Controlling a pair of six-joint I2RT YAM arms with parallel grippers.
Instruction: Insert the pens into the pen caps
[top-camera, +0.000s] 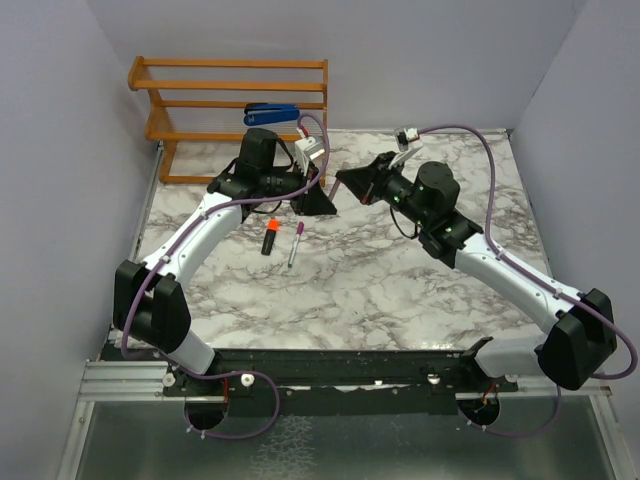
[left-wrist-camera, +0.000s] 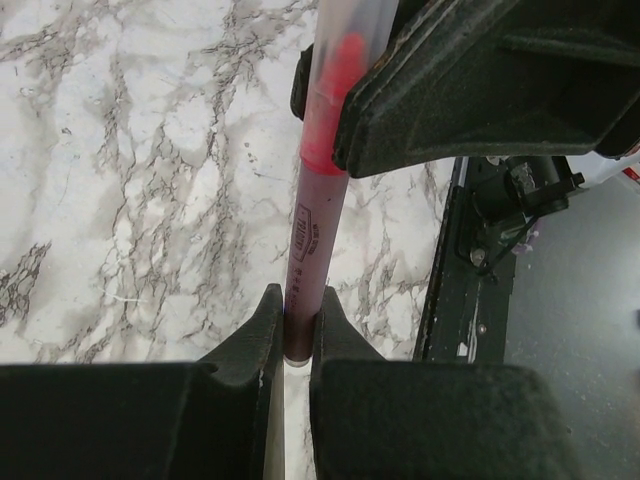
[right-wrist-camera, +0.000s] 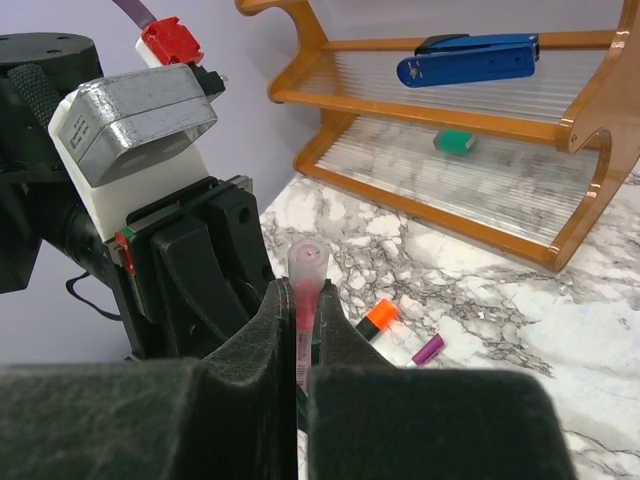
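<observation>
Pink pen: held above the marble table near its far edge — long axis running gripper to gripper.
Left gripper: jaws clamped on the pen's barrel end.
Right gripper: jaws pinched on its pink cap — tip upward.

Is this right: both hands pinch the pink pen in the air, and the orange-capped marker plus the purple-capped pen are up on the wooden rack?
Not quite. Both hands, left and right, do pinch the pink pen, but the orange-capped marker and purple-capped pen lie on the table, not on the rack. The top view shows it; the rack holds a blue stapler and a green object.
</observation>
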